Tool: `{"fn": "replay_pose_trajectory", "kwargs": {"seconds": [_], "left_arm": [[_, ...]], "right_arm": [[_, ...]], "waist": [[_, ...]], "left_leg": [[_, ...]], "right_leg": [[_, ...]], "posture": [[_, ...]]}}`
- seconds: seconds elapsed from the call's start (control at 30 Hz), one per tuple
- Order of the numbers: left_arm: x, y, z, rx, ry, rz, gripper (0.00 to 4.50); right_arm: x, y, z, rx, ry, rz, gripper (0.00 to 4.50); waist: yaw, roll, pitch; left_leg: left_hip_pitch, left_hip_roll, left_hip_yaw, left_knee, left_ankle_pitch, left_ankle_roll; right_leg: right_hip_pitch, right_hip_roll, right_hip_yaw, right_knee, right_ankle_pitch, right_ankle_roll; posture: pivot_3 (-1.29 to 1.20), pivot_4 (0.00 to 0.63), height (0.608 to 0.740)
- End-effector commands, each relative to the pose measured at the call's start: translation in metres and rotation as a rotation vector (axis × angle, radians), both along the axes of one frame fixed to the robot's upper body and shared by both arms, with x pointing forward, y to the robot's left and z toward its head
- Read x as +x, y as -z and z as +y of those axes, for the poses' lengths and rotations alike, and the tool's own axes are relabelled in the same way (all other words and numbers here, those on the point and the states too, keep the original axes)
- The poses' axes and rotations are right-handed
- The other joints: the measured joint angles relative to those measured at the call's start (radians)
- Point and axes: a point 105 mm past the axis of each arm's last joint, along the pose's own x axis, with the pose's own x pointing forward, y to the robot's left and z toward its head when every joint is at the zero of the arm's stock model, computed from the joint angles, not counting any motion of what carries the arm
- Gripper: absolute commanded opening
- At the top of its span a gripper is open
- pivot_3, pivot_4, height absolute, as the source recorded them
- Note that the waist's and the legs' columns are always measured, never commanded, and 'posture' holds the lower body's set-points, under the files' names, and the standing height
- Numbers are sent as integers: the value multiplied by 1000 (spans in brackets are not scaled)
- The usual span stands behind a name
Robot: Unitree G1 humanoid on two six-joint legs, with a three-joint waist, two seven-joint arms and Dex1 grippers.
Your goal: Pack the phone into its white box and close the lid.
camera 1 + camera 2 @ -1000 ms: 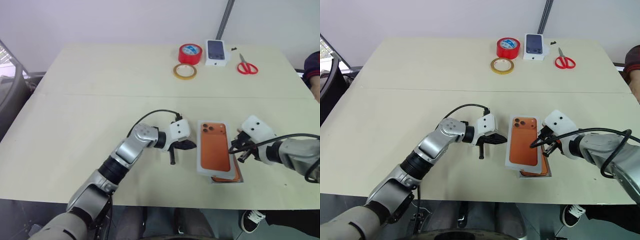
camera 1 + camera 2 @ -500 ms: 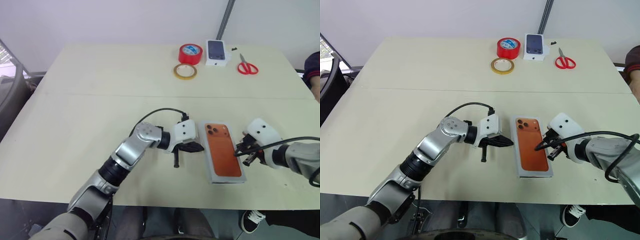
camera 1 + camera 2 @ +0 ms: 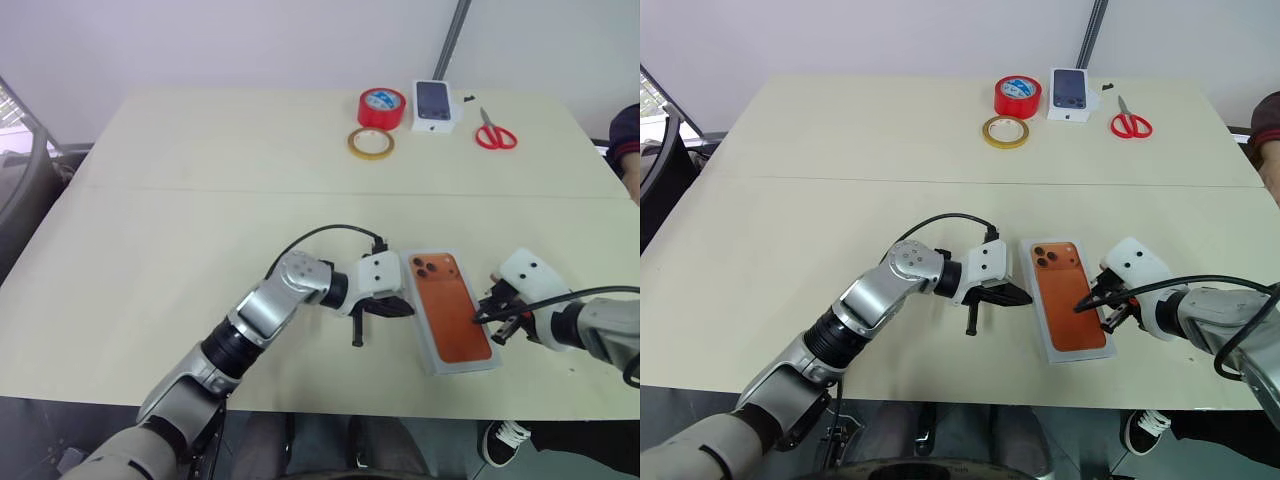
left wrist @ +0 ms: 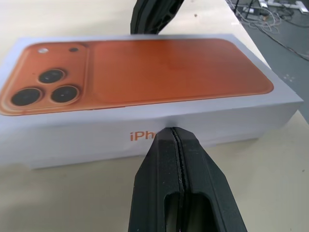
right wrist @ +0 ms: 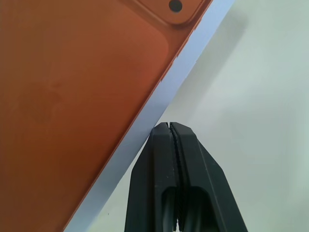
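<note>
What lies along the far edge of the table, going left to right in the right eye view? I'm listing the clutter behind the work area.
Flat yellow tape ring → thick red tape roll → small white box printed with a dark phone → red-handled scissors.

It looks like a lab or workshop: a plain pale table [image 3: 180, 230] against a bare white wall [image 3: 220, 40], with tape rolls [image 3: 381, 106] and scissors [image 3: 494, 131].
</note>
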Motion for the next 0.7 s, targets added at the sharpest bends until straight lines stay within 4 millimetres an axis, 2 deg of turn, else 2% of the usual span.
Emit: {"fn": "replay_pose_trajectory", "kwargs": {"seconds": [0.03, 0.4, 0.7], "left_arm": [[-6, -7, -8, -30, 39, -20, 0], [-6, -6, -13, -35, 41, -7, 0], [-7, -14, -18, -59, 56, -24, 0]], "right_arm": [[0, -10, 11, 26, -40, -41, 49], [1, -29, 24, 89, -72, -84, 49], [-4, -17, 13, 59, -29, -34, 49]], "waist": [[0, 0, 0], [0, 0, 0], [-1, 0, 0]], "left_leg": [[0, 0, 0, 0, 0, 0], [0, 0, 0, 0, 0, 0], [0, 0, 0, 0, 0, 0]], "right_leg": [[0, 0, 0, 0, 0, 0], [0, 0, 0, 0, 0, 0], [0, 0, 0, 0, 0, 0]], "posture": [[0, 150, 740], [0, 150, 740], [0, 150, 740]]}}
